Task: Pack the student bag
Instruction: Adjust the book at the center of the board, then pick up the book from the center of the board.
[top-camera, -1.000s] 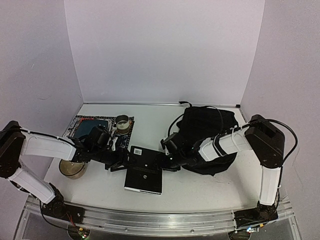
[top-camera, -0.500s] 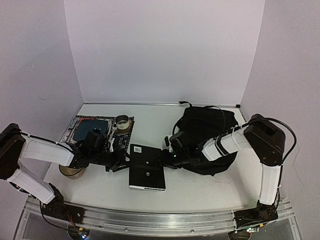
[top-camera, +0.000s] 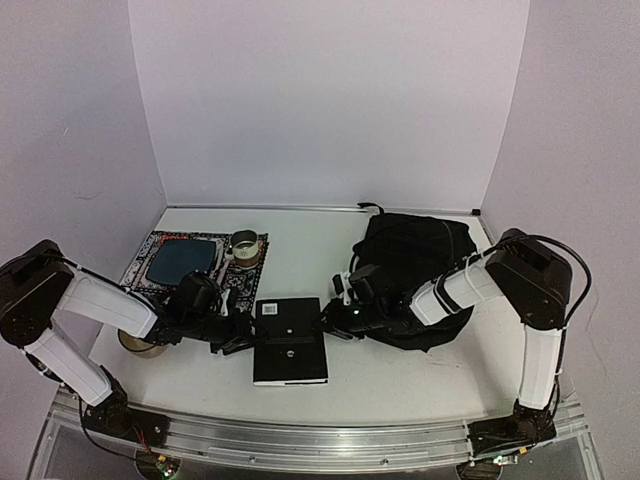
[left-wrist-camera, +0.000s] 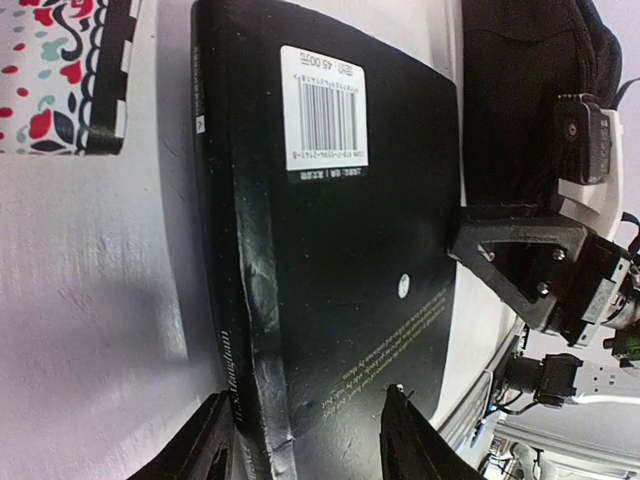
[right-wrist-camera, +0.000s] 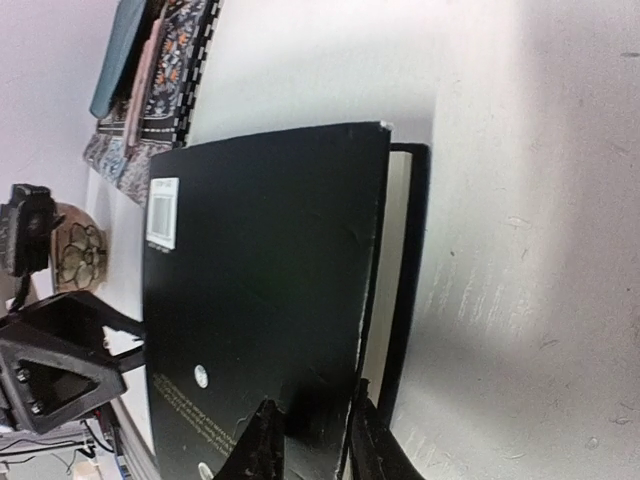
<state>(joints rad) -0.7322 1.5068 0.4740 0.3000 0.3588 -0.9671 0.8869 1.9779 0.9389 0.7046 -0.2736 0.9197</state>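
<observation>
— Near the front of the worktop (top-camera: 310, 240), how did the two arms lie?

— Both were stretched low, reaching inward from opposite sides to a black hardcover book (top-camera: 290, 345) that lay flat between them, barcode label up. The left forearm ran close along the surface. The right arm dropped from its raised elbow and reached leftward across the front of the student bag (top-camera: 415, 255).

— And the left claw (top-camera: 245, 342)?

— Its fingers (left-wrist-camera: 215, 445) stood apart, straddling the book's spine side, one beside the spine and the other over the cover. They were not pinching it.

— The right claw (top-camera: 328, 322)?

— Its fingers sat close together on either side of the top cover's free edge. That edge was raised a little, so the pages showed beneath. It looked clamped on the cover.

— Where was the bag itself?

— At the far right of the worktop, a slumped black heap behind the right forearm, near the book's right side and well apart from the left claw.
</observation>
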